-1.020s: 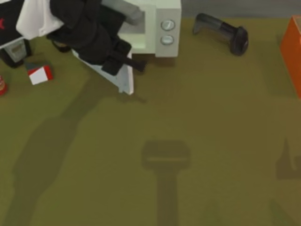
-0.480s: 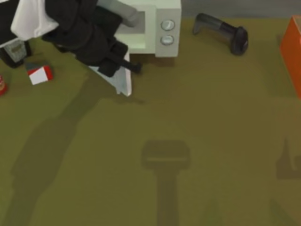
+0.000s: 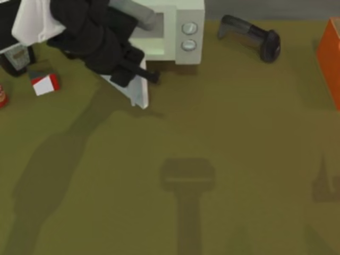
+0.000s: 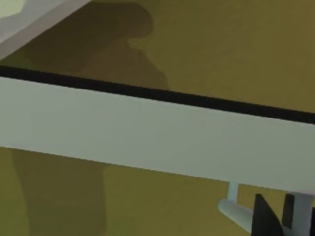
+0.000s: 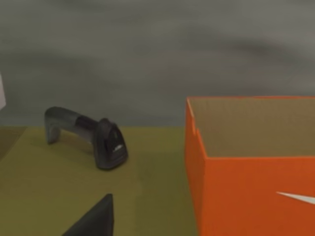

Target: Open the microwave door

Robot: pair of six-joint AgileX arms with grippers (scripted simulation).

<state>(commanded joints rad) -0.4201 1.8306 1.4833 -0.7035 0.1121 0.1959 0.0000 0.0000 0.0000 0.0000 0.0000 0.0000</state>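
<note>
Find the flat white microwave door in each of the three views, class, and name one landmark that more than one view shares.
Top view: the flat white microwave door is swung open, angling out from the boxy white microwave at upper left.
Left wrist view: the door's white edge spans the whole picture.
Right wrist view: not in it.
Shared landmark: the dark grey handheld scanner, in the top and right wrist views.

microwave point(image 3: 175, 32): top edge of the top view cuts it off; left part hidden under the left arm.
microwave door point(image 3: 137, 90): mostly covered by the arm; only its lower corner shows.
left hand point(image 3: 149, 76): grip on the door handle too small to tell.
orange box point(image 3: 330, 58): cut by the right edge.
right hand point(image 5: 93, 221): only a dark tip shows.
</note>
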